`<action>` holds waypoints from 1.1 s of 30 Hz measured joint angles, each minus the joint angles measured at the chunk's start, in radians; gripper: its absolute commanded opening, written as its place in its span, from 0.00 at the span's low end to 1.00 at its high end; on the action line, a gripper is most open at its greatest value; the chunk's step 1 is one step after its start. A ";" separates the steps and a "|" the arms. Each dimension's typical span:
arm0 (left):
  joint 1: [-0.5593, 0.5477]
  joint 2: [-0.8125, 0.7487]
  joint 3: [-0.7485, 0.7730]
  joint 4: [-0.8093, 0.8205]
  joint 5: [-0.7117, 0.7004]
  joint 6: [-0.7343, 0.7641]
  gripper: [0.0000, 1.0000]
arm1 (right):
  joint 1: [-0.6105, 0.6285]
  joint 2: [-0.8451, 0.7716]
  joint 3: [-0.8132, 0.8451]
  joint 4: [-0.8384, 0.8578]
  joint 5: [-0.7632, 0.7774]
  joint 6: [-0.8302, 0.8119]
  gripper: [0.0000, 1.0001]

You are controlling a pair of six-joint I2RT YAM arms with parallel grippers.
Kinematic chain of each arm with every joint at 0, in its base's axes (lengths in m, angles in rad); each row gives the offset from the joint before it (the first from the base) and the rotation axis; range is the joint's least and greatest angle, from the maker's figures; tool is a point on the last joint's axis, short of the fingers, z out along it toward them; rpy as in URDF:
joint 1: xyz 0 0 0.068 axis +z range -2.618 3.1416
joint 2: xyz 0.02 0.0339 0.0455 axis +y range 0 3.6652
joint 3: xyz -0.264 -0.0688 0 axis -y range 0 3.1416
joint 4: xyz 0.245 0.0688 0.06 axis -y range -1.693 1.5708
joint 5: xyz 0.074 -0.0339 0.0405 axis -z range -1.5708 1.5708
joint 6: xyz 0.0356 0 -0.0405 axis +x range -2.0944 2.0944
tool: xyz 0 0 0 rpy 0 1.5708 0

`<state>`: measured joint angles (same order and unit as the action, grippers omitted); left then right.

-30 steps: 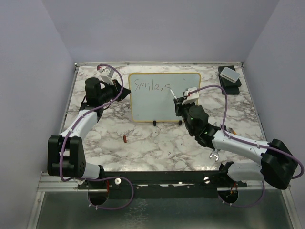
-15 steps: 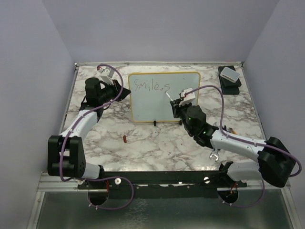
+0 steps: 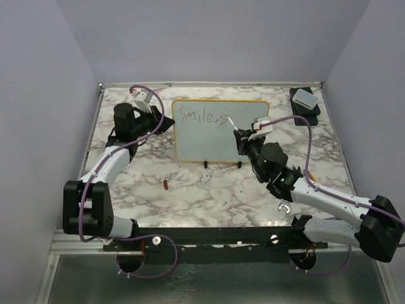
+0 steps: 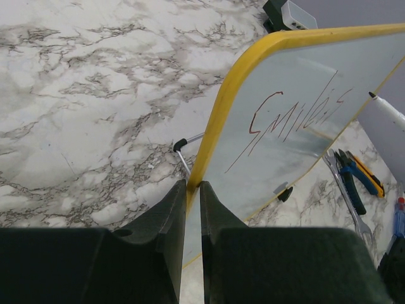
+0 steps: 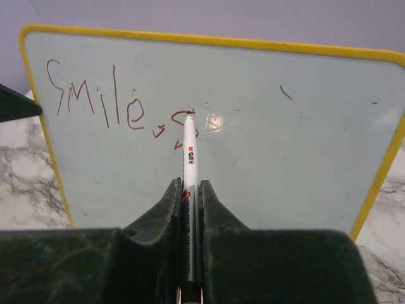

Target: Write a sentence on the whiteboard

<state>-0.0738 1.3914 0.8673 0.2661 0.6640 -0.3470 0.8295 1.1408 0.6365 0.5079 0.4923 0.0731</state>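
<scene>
The whiteboard [image 3: 215, 139] stands upright on black feet, yellow-rimmed. My left gripper [image 3: 169, 124] is shut on its left edge; in the left wrist view the yellow rim [image 4: 218, 120] runs between the jaws of the left gripper [image 4: 193, 187]. The sentence [image 3: 202, 116] reads "Smile, s" in dark red strokes, also visible in the right wrist view [image 5: 120, 104]. My right gripper [image 5: 190, 185] is shut on a white marker [image 5: 189, 152], whose tip sits at the top of the "s" on the whiteboard [image 5: 285, 152]. From above, the right gripper [image 3: 245, 140] is in front of the board's right half, with the marker [image 3: 235, 125] pointing up-left.
A small red cap [image 3: 166, 184] lies on the marble table in front of the board. A white box on a black base [image 3: 304, 100] sits at the back right corner. Pliers [image 4: 354, 180] and a wrench [image 4: 342, 190] lie beyond the board's far end.
The right arm has risen slightly and the marker tip moved with it, to the top of the "s" after the comma. The left gripper has kept its hold on the board's edge.
</scene>
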 measured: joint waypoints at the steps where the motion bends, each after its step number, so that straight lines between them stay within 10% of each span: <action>1: 0.000 0.000 0.000 0.000 0.000 0.000 0.15 | -0.001 -0.011 0.000 -0.001 0.009 -0.002 0.01; 33: 0.001 -0.001 -0.005 0.001 -0.001 0.000 0.15 | -0.046 0.027 -0.014 -0.015 0.006 0.003 0.01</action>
<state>-0.0727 1.3903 0.8619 0.2668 0.6628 -0.3470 0.7834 1.1675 0.6224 0.4927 0.4980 0.0757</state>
